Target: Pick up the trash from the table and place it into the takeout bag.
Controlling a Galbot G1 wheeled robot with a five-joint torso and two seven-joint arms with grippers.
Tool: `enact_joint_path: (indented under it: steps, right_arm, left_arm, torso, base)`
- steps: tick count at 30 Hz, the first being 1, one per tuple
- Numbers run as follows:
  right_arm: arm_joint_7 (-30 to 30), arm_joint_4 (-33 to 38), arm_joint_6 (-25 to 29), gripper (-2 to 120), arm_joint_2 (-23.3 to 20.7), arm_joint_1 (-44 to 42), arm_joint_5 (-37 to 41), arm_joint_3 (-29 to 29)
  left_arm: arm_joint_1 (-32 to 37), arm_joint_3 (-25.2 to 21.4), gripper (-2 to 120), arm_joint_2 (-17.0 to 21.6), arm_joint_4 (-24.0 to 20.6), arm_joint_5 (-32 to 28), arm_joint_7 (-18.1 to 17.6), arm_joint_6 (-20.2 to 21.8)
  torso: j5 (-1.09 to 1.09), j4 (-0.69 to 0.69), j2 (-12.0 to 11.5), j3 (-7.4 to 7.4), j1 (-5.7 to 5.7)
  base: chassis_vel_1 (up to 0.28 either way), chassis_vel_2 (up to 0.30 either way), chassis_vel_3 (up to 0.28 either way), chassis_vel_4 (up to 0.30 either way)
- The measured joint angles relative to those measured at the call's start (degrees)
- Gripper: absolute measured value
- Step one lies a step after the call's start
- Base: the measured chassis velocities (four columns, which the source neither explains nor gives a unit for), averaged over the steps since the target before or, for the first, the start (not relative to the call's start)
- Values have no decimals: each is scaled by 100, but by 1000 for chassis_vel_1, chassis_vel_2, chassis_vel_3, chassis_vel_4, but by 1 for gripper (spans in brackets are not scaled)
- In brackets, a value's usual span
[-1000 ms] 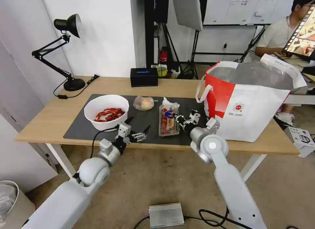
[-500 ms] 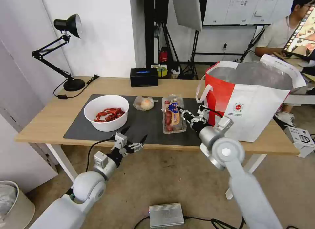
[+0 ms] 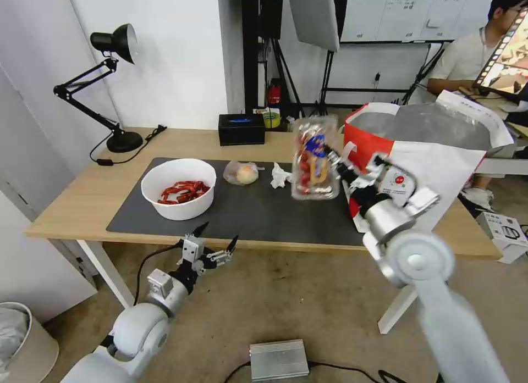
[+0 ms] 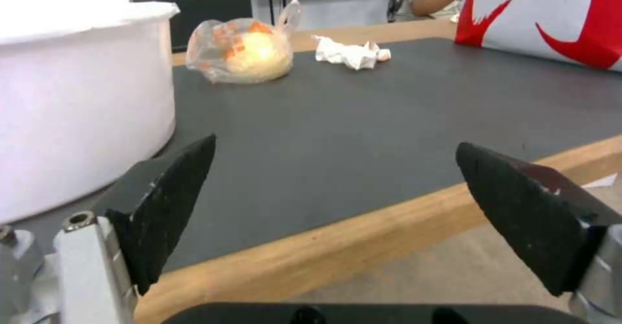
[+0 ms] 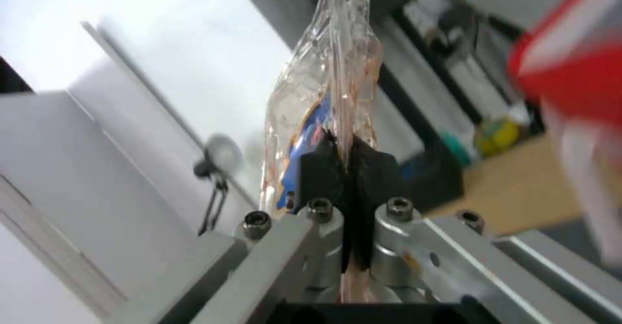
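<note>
My right gripper [image 3: 334,158] [image 5: 345,150] is shut on the edge of the clear plastic tray [image 3: 314,158] [image 5: 324,91], holding it tilted in the air above the mat, just left of the takeout bag [image 3: 434,168]. On the dark mat [image 3: 258,207] remain the white bowl of crayfish shells [image 3: 178,187] [image 4: 71,95], the small clear bag of yellowish food [image 3: 242,172] [image 4: 241,51] and the crumpled tissue [image 3: 280,176] [image 4: 351,53]. My left gripper [image 3: 214,243] [image 4: 337,207] hangs open at the table's front edge, in front of the bowl.
A black box [image 3: 241,128] and a black desk lamp [image 3: 110,86] stand at the back of the table [image 3: 71,207]. A silver box [image 3: 278,359] with cables lies on the floor. A bin [image 3: 19,339] stands at the lower left.
My right gripper has lifted the tray off the mat and carried it up and right toward the bag, uncovering the tissue. My left arm has drawn back and down to the table's front edge.
</note>
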Motion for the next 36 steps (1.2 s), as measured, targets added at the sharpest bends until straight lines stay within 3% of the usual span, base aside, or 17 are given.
enact_joint_path:
  steps: [10, 23, 36]
  right_arm:
    - [206, 159, 126, 1, -350, 252, 652, 860]
    - [462, -382, 291, 1, -322, 540, 939, 1305]
    - [1642, -989, 479, 1, -364, 1167, 1230, 1430]
  left_arm:
    - [139, -42, 100, -16, -2, 94, 8, -15]
    - [288, -146, 100, -36, -79, 157, 59, -17]
    - [401, -205, 100, -143, -135, 241, 127, -17]
  torso:
    - [0, 0, 0, 0, 0]
    - [0, 0, 0, 0, 0]
    - [0, -1, 0, 1, 1]
  base:
    - [0, 0, 0, 0]
    - [0, 0, 0, 0]
    - [0, 0, 0, 0]
